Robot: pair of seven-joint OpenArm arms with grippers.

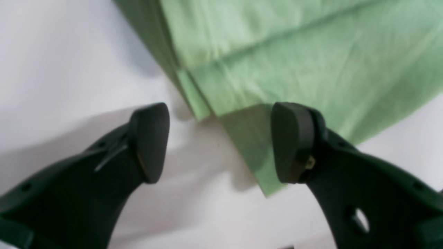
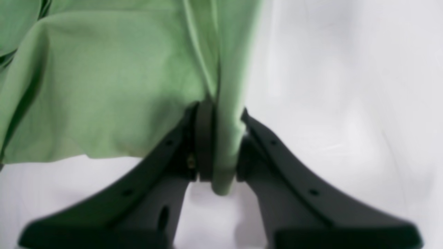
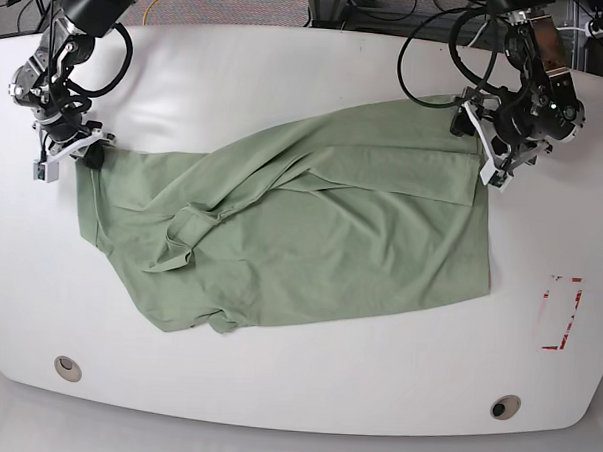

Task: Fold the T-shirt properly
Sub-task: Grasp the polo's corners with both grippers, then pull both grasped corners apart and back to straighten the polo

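Two grippers are working opposite ends of the T-shirt (image 3: pixel 291 226), which is lying spread and rumpled across the middle of the white table (image 3: pixel 274 395), collar and sleeves bunched toward the base view's left.

Step, as I'm reading it: first lengthwise fold or a spread-out is only half done. One long edge is doubled over itself along the top, but the near edge and the sleeve area are lying unfolded and wrinkled. Early in the task.

Left gripper (image 1: pixel 221 141): jaws are standing wide apart, nothing between the pads. A hem corner of the shirt is lying on the table just below and between them, folded layers visible, not pinched. In the base view this gripper (image 3: pixel 500 155) is sitting at the shirt's top-right corner.

Right gripper (image 2: pixel 218 145): clamped tight on a bunched strip of green fabric that is running up out of the jaws, with its tail poking out below. In the base view it (image 3: pixel 70 151) is pinching the far-left corner.

Next move, my guess: the left one is needing to regrasp the layered corner squarely, catching both layers, then both arms are needing to pull taut together before carrying the edge over. Risk: grabbing one layer only and skewing the fold.
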